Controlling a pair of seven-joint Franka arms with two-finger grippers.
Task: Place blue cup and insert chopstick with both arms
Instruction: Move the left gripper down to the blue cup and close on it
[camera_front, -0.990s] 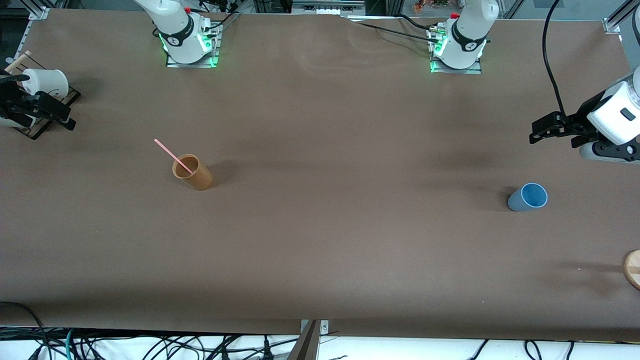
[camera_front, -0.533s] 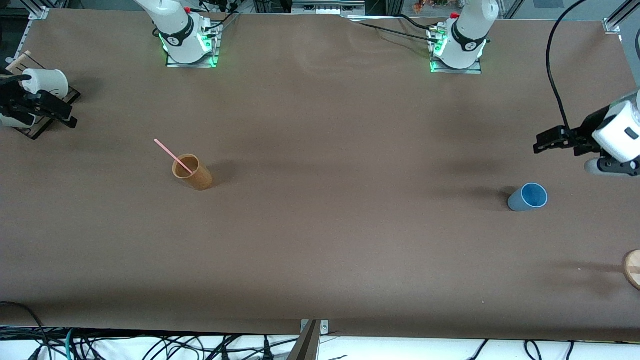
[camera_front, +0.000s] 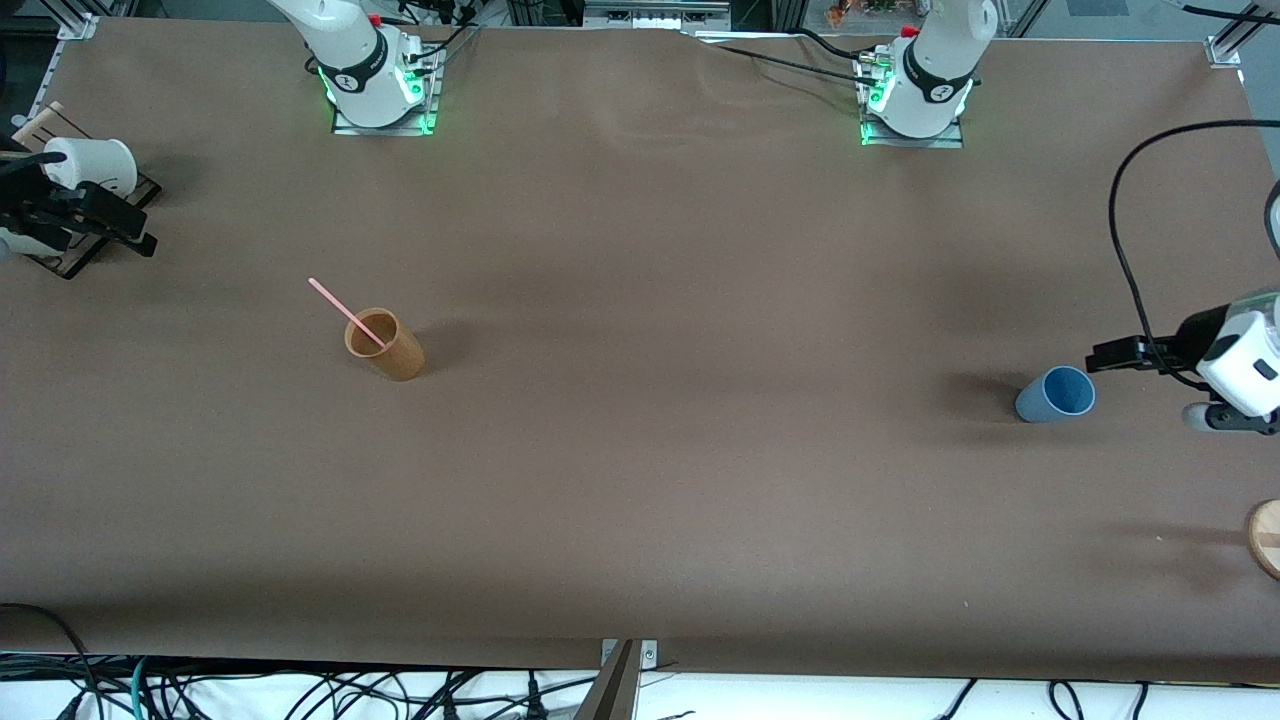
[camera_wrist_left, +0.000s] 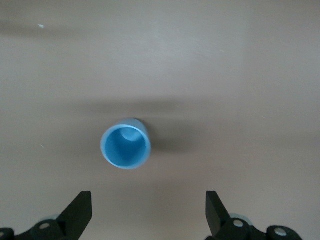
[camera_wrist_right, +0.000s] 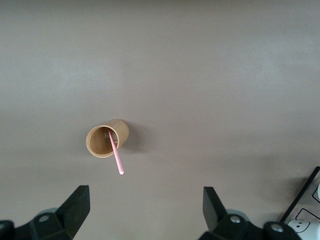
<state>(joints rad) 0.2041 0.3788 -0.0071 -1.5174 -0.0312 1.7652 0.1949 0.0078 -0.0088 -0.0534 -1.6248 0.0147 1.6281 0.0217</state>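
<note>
Blue cup (camera_front: 1056, 394) upright on table (camera_front: 640, 450), toward left arm's end. Left gripper (camera_wrist_left: 148, 212) wide open, in air just beside cup. Chopstick (camera_front: 346, 315) leans in brown cup (camera_front: 386, 344). Right gripper (camera_wrist_right: 146, 210) wide open, over white cup (camera_front: 92, 165) at right arm's end.

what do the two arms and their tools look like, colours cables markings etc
Both arms are glossy white with dark joint bands and green-lit bases. The left arm carries a small round mark on its band and a red fitting; black cables run to it. The right arm looks the same. The left tool is black on a white wrist, with a black cable looping above. The right tool is black too.
</note>
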